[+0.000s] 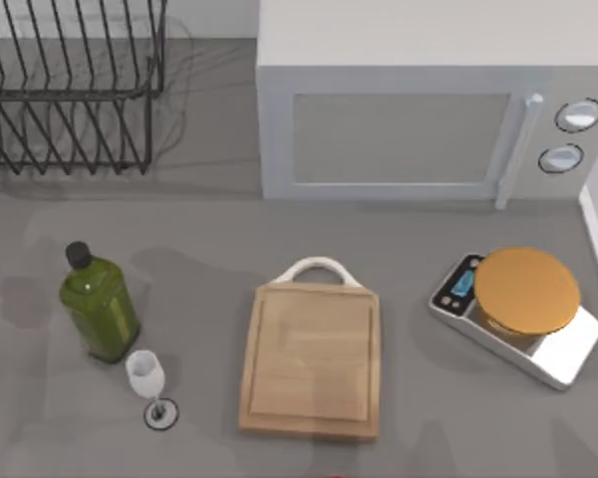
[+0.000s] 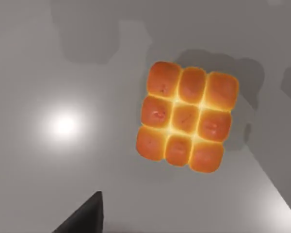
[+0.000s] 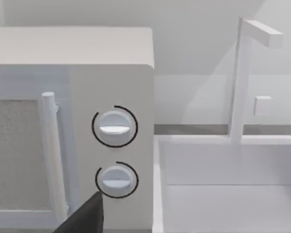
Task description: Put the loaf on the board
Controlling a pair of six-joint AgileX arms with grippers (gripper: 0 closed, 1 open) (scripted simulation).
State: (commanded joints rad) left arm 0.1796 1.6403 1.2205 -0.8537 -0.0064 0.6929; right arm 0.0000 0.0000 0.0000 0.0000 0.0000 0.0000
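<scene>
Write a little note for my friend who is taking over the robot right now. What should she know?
Left gripper: a dark finger shows above the grey table; open or shut, I cannot tell.
Right gripper: a dark finger shows, facing the microwave; same doubt.
The loaf, nine joined orange buns, lies on the table, unheld.
The board sits bare at the table's middle, handle toward the microwave.
Done: nothing yet.
Left: grasp the loaf, carry it over, set it on the board.
</scene>
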